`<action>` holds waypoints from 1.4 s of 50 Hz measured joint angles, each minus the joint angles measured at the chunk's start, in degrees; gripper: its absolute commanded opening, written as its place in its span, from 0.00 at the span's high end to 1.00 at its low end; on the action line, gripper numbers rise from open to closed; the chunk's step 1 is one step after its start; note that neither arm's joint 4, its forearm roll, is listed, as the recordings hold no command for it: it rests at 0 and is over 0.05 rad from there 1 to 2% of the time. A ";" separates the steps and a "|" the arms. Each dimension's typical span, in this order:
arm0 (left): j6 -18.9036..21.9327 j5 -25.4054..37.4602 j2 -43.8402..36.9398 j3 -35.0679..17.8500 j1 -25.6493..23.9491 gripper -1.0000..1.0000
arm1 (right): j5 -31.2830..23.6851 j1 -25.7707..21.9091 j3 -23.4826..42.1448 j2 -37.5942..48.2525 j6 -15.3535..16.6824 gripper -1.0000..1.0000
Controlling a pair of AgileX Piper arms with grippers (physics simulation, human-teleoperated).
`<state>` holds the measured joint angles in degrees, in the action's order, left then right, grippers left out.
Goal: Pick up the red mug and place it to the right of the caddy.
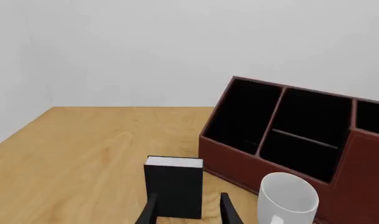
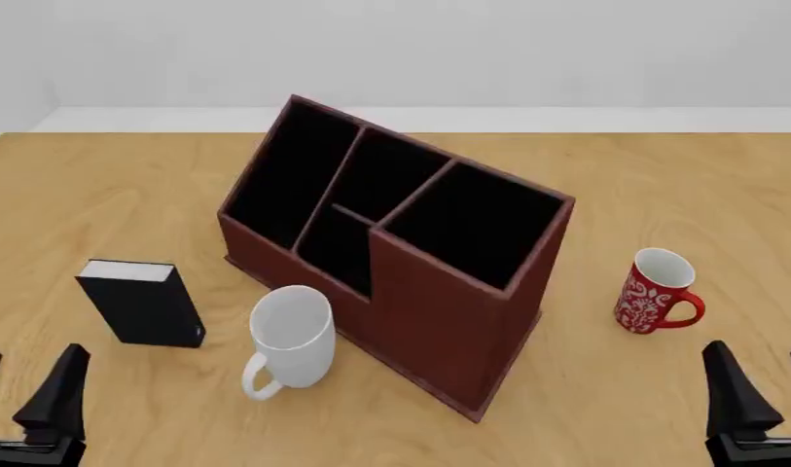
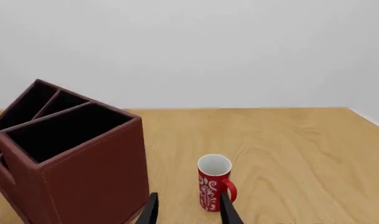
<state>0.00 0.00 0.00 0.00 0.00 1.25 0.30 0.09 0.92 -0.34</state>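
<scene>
You have not started the real work yet: the red mug (image 2: 655, 292) stands upright on the table (image 2: 655, 185), untouched, and neither arm holds anything. It already sits on the right side of the caddy (image 2: 388, 248), near it but apart, handle turned toward the right and slightly toward you. So the pick-up, the carry and the set-down all remain, though I judge the final spot to be close to where the mug stands now; a short lift and a clean placement beside the caddy's right wall may be all it needs.

Start from the biggest thing: the caddy fills the middle of the table, set at an angle, its black-lined compartments open toward the upper left of the front view. Next down, the white mug (image 2: 291, 336) stands just in front of the caddy's near-left wall, very close to it, handle toward you. The black box (image 2: 142, 302) stands upright further left, well clear of the caddy. The red mug is the smallest.

Your right gripper (image 3: 188, 210) hangs low at the near right, jaws spread and empty, with the red mug straight ahead of them. Your left gripper (image 1: 189, 210) is likewise parted and empty, facing the black box.

The surface is pale wood grain, flat and bare apart from these four things. Behind it, plain white walls and nothing else
</scene>
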 measured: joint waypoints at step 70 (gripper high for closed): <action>0.00 0.00 0.00 0.00 0.00 0.00 | -15.58 -2.16 38.57 47.19 25.93 0.00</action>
<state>0.00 0.00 0.00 0.00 0.00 -14.33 -1.86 38.66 48.11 25.59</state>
